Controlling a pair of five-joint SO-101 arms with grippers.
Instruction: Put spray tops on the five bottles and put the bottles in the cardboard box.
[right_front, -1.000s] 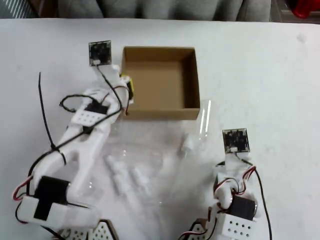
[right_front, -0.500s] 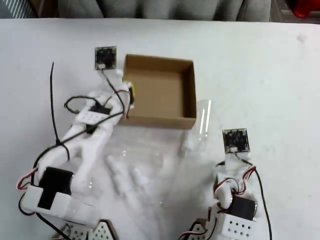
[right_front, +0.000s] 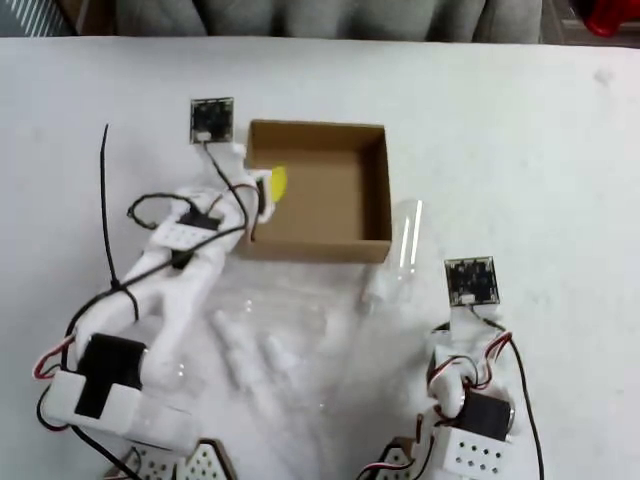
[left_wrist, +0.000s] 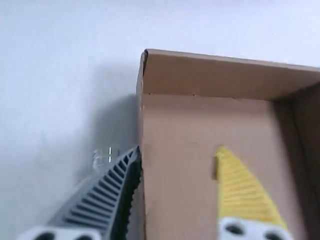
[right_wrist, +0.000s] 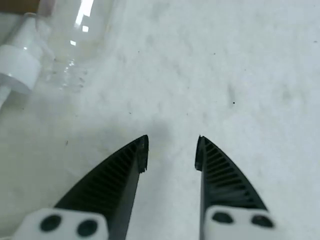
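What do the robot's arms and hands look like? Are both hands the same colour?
No. The left arm and right arm are white plastic with black motor blocks, thin black and red cables, and a small black square board each. The left hand has one dark grey finger and one yellow finger, both pointed and ribbed. The right hand has two black ribbed fingers.

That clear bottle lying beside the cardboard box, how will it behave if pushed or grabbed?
The clear bottle lies on its side, so a sideways push would probably roll it. It looks empty, so it is likely light. Its glossy wall may slip in a grip.
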